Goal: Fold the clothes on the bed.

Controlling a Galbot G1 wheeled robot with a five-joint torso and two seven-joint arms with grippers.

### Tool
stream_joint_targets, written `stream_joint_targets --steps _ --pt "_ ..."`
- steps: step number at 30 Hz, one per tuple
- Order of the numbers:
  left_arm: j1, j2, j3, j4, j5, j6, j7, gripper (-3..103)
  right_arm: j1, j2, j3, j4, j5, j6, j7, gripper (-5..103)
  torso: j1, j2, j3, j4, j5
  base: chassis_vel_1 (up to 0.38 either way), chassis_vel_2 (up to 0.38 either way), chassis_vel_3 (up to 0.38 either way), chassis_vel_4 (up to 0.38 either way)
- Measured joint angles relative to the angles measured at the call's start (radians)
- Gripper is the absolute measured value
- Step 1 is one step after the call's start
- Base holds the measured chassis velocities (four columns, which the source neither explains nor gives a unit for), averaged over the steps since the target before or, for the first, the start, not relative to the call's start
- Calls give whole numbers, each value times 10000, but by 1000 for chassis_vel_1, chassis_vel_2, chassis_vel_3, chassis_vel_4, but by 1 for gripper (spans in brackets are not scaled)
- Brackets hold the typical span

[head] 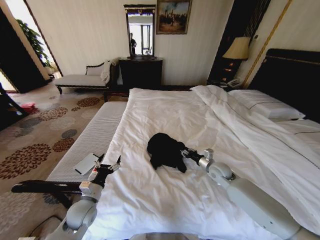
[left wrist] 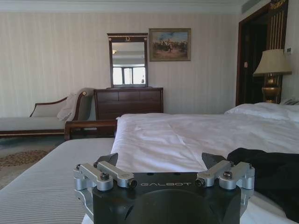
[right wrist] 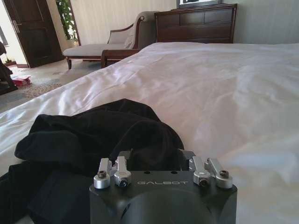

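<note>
Clothes (head: pixel 165 150) lie bunched in a dark heap on the white duvet of the bed (head: pixel 165 107), roughly mid-width and toward the near end as we look down from the head. The black fabric is crumpled with no flat edge laid out, and we cannot make out any lettering on it.

Our right gripper (head: pixel 185 152) reaches in low from the right and meets the heap at its right-hand side. From the right wrist we see the black cloth (right wrist: pixel 98 135) piled directly against the fingers (right wrist: pixel 122 156), behind their tips. The jaws stand somewhat apart, but we cannot tell whether any fabric is caught between them.

Our left gripper (head: pixel 107 165) sits at the left edge of the duvet, well apart from the heap, above the seam where the duvet meets a grey striped bench (head: pixel 92 132). Its jaws are spread wide with nothing between them; the left wrist view shows both fingers (left wrist: pixel 108 161) parted over bare white bedding, the black top (left wrist: pixel 275 175) off toward the other arm's side.

A small white card (head: pixel 86 163) lies on the bench beside the left gripper.
</note>
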Motion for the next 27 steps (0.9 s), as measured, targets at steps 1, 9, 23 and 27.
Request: stream_joint_targets --steps 1,9,23,27 --pt "8 -6 -1 0 8 -5 1 100 27 -32 -18 -29 -42 6 -2 58 0 0 0 -1 0 0 0 0 0" --pt "-32 -87 69 24 52 -30 2 100 965 -64 -721 -430 -242 22 -92 90 0 0 0 0 -1 0 0 0 0" --pt "-14 -129 -36 85 17 -69 47 100 1964 -7 -1654 -837 -74 -57 -53 85 0 -1 0 -2 -1 0 0 0 0" --pt "4 -128 -81 95 5 -81 61 100 2004 48 -1708 -978 -86 -58 -54 69 0 0 0 -1 0 0 0 0 0"
